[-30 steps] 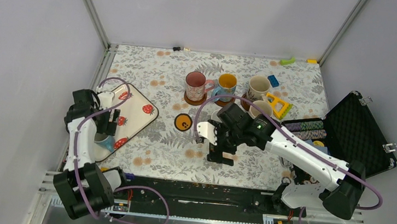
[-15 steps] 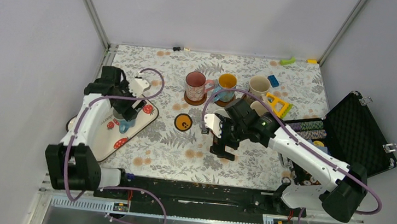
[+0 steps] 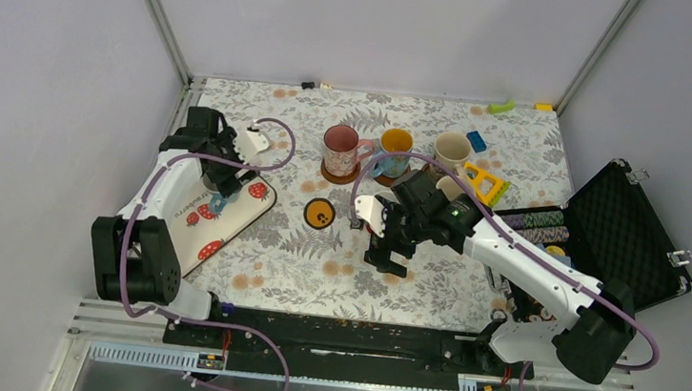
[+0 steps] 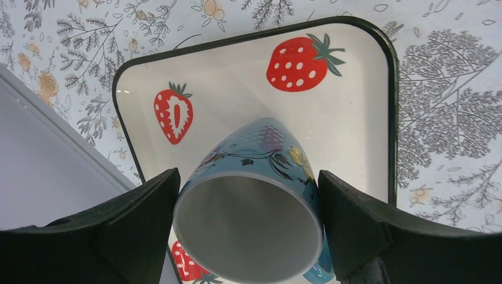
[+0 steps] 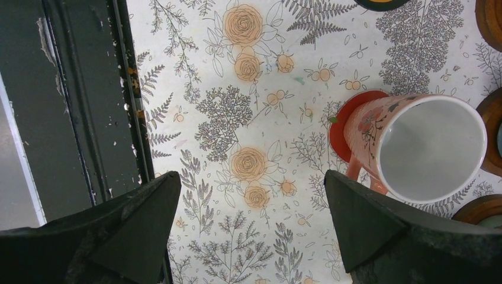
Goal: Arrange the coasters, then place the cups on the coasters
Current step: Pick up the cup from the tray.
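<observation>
white arms [image 3: 527,266], black joints [image 3: 139,267], purple cables [image 3: 132,242]

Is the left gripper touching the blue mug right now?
Touching. In the left wrist view, the left gripper's fingers press against both sides of the blue mug.

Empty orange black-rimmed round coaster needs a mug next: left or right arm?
Left. The left gripper holds the blue floral ceramic mug on the cream strawberry-print tray, close to that orange black-rimmed round coaster. The right gripper is open and empty, over bare tablecloth.
</observation>
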Available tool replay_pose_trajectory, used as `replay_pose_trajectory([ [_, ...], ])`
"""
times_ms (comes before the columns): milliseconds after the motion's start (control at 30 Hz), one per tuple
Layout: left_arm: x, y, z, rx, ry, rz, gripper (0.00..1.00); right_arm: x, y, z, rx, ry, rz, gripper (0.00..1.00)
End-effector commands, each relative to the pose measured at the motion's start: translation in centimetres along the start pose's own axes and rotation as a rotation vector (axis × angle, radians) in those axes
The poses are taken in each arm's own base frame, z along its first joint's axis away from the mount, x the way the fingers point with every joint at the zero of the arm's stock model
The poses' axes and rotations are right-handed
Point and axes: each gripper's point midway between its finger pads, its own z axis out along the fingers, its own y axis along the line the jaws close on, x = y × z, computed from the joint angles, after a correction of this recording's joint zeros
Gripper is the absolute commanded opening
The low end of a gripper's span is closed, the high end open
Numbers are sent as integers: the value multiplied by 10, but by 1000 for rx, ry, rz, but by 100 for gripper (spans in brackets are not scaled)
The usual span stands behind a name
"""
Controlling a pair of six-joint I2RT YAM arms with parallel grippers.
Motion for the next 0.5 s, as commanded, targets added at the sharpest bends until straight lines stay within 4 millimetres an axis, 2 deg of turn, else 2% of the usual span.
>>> replay_pose_trajectory([
  [0, -17, 27, 2, -91, -45, 45, 48, -2, -3, 1, 4, -17, 7, 100],
  [100, -15, 26, 2, -95, -43, 54, 61, -3, -4, 0, 14, -22, 3, 100],
  [300, -5, 19, -1, -104, -22, 57, 76, -5, -5, -3, 21, -36, 4, 100],
  [333, -3, 18, -2, -109, -18, 57, 83, -5, -5, -4, 23, -42, 6, 100],
  [367, -3, 19, -5, -124, -18, 50, 93, -6, -5, -5, 24, -47, 7, 100],
  [400, -3, 19, -7, -134, -22, 28, 98, -6, -5, -6, 25, -49, 10, 100],
  [467, -9, 26, -21, -196, -44, -25, 99, -7, -5, -8, 27, -58, 12, 100],
])
